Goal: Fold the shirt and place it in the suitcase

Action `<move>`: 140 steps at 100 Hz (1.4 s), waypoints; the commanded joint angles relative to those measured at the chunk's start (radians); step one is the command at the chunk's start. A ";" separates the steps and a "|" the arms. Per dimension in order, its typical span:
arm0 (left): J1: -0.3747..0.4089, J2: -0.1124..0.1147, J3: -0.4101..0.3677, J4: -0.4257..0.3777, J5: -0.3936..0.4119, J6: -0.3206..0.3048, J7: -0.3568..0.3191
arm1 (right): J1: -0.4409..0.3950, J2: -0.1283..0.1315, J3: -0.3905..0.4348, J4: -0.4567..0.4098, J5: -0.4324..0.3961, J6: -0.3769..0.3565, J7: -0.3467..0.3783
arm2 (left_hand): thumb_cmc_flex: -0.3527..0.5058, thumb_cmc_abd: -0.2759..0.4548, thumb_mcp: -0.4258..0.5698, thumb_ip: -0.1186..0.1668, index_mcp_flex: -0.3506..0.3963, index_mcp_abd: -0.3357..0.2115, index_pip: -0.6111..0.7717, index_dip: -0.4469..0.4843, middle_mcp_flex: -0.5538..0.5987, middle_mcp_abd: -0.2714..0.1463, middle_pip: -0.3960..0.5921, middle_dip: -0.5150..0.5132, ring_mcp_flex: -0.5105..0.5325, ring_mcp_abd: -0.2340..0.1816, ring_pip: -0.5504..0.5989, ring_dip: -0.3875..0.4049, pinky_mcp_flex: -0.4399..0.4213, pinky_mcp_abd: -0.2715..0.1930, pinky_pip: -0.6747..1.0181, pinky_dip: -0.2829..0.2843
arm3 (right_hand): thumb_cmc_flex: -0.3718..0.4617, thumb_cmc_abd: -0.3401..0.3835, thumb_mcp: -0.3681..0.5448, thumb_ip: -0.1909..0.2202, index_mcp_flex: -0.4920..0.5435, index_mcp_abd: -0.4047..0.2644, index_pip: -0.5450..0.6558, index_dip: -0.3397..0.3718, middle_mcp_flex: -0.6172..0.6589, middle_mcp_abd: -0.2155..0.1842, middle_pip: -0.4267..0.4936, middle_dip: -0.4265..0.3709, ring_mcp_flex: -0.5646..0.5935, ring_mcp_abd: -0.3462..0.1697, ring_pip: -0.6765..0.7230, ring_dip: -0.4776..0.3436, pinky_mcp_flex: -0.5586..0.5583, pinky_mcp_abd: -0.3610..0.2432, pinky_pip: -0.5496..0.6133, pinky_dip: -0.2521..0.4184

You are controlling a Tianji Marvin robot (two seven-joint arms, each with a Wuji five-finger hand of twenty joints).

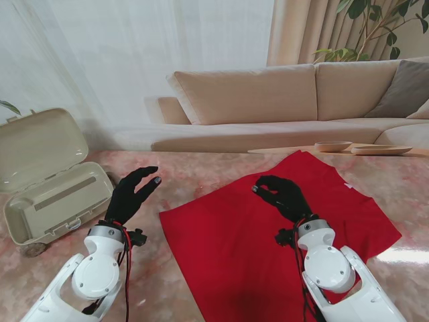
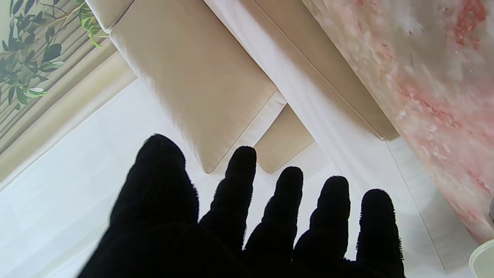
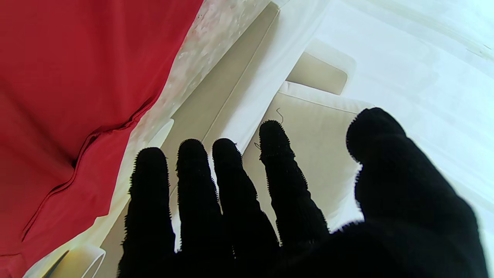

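Observation:
A red shirt lies spread flat on the pink marbled table, right of centre; its hem and a seam also show in the right wrist view. An open beige suitcase sits at the far left, lid up, its inside bare. My left hand is raised between suitcase and shirt, black-gloved fingers spread, holding nothing. My right hand hovers over the shirt's middle, fingers extended and apart, holding nothing.
A beige sofa runs along the far side of the table. Shallow wooden dishes stand at the table's far right edge. White curtains hang behind, and a plant stands at the far right.

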 commanded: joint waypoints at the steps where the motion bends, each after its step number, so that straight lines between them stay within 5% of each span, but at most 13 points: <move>1: -0.004 0.000 0.009 0.003 -0.002 -0.006 -0.005 | -0.016 0.000 0.006 -0.003 0.000 0.003 0.005 | -0.030 0.049 -0.041 0.008 0.005 0.000 -0.016 0.003 0.015 -0.002 -0.022 -0.009 -0.033 -0.014 -0.020 -0.010 -0.013 -0.012 0.015 -0.009 | 0.018 0.014 -0.014 0.028 -0.023 -0.004 -0.011 -0.001 -0.008 -0.005 -0.004 -0.003 -0.011 -0.004 -0.006 0.005 0.001 -0.016 0.000 0.006; 21: -0.032 0.004 0.032 0.021 -0.071 -0.029 -0.060 | -0.012 -0.003 0.020 0.003 -0.004 0.020 -0.007 | -0.029 0.050 -0.041 0.008 0.005 0.004 -0.015 0.003 0.018 0.001 -0.021 -0.008 -0.031 -0.014 -0.018 -0.009 -0.009 -0.014 0.016 -0.008 | 0.016 0.008 -0.015 0.028 -0.016 -0.007 -0.008 -0.001 -0.002 -0.003 0.000 -0.002 -0.006 -0.001 -0.002 0.006 0.002 -0.012 0.007 0.009; 66: -0.071 0.058 0.078 -0.023 -0.276 -0.121 -0.368 | 0.045 0.004 0.065 0.056 -0.046 0.074 0.019 | -0.029 0.061 -0.041 0.009 -0.009 0.009 -0.022 0.002 0.017 0.005 -0.022 -0.005 -0.032 -0.006 -0.014 -0.004 -0.007 -0.021 0.030 0.000 | 0.020 0.001 -0.003 0.031 -0.024 -0.008 -0.008 0.000 -0.024 -0.010 -0.007 -0.006 -0.043 -0.012 -0.018 -0.002 -0.021 -0.024 -0.001 0.002; 106: -0.087 0.103 0.107 -0.034 -0.347 -0.063 -0.583 | 0.126 0.008 0.090 0.178 -0.175 0.135 -0.023 | -0.033 0.078 -0.042 0.010 -0.031 0.018 -0.032 0.000 0.003 0.021 -0.023 0.001 -0.032 0.022 -0.002 0.010 -0.004 -0.032 0.052 0.014 | 0.022 -0.001 0.009 0.035 -0.044 -0.014 -0.009 0.005 -0.089 -0.030 -0.011 -0.006 -0.132 -0.061 -0.063 -0.027 -0.058 -0.061 -0.052 -0.003; 140: -0.104 0.141 0.122 -0.029 -0.303 0.023 -0.731 | 0.156 0.017 0.112 0.246 -0.237 0.182 -0.019 | -0.051 0.099 -0.043 0.012 -0.062 0.020 -0.042 0.000 -0.020 0.030 -0.030 0.003 -0.051 0.032 0.004 0.022 -0.013 -0.046 0.063 0.022 | 0.006 -0.014 0.035 0.035 -0.038 -0.022 -0.003 0.010 -0.097 -0.035 0.015 -0.003 -0.138 -0.068 -0.062 -0.035 -0.059 -0.066 -0.073 0.014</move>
